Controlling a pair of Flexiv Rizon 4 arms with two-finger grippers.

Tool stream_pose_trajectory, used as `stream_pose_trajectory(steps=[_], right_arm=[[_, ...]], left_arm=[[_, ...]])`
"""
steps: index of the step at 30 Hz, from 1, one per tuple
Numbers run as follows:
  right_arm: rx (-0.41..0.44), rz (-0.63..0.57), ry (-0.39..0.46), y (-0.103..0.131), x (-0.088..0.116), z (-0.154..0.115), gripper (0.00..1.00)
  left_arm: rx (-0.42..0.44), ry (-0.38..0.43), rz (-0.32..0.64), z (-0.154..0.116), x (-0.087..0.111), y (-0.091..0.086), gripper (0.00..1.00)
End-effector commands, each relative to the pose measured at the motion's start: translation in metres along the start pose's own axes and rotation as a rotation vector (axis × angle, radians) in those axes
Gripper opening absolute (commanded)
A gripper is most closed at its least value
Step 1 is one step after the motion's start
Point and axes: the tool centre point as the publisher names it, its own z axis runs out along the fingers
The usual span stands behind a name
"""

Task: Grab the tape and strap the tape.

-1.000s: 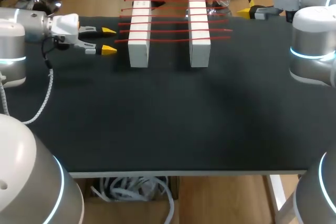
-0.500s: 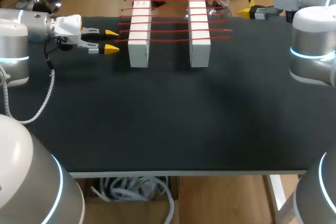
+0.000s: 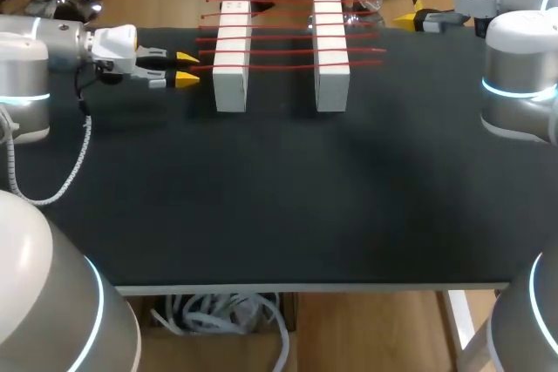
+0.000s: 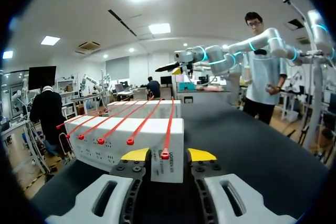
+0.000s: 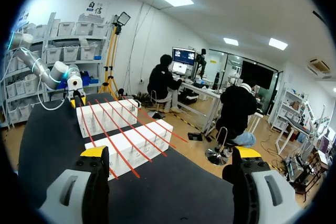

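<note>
— Looking at our left gripper (image 3: pixel 185 69), have we got hold of the tape?
— No. Its fingers stand apart at the far left of the table (image 3: pixel 279 198), just beside the left white block (image 3: pixel 231 84). The end of the nearest red strip (image 4: pixel 167 129) sits between the yellow tips, ungripped.
— Where is the rest?
— We count six red strips (image 3: pixel 279 38) lying across that block and the right white block (image 3: pixel 331 84).
— Our right gripper (image 5: pixel 170 153)?
— Spread wide at the far right, well apart from the blocks.
</note>
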Motion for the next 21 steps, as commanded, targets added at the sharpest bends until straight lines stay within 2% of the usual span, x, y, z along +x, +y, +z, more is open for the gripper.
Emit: stream_pose_trajectory(steps=[1, 5, 7, 10, 11, 21], right_arm=[[0.003, 0.000, 0.002, 0.0004, -0.0005, 0.0003, 1.00], [0.003, 0.000, 0.002, 0.0004, -0.0005, 0.0003, 1.00], [0.003, 0.000, 0.002, 0.0004, -0.0005, 0.0003, 1.00], [0.003, 0.000, 0.002, 0.0004, -0.0005, 0.0003, 1.00], [0.003, 0.000, 0.002, 0.0004, -0.0005, 0.0003, 1.00], [0.003, 0.000, 0.002, 0.0004, -0.0005, 0.0003, 1.00]], left_arm=[[0.005, 0.007, -0.001, 0.0002, -0.0027, 0.0026, 0.22], [0.005, 0.007, -0.002, 0.0003, -0.0026, 0.0031, 0.11], [0.005, 0.007, -0.002, 0.0002, -0.0027, 0.0032, 0.11], [0.004, 0.006, -0.001, 0.0000, -0.0030, 0.0032, 0.05], [0.004, 0.006, -0.001, -0.0003, -0.0032, 0.0030, 0.00], [-0.024, 0.009, 0.021, -0.0048, -0.0061, -0.0065, 0.00]])
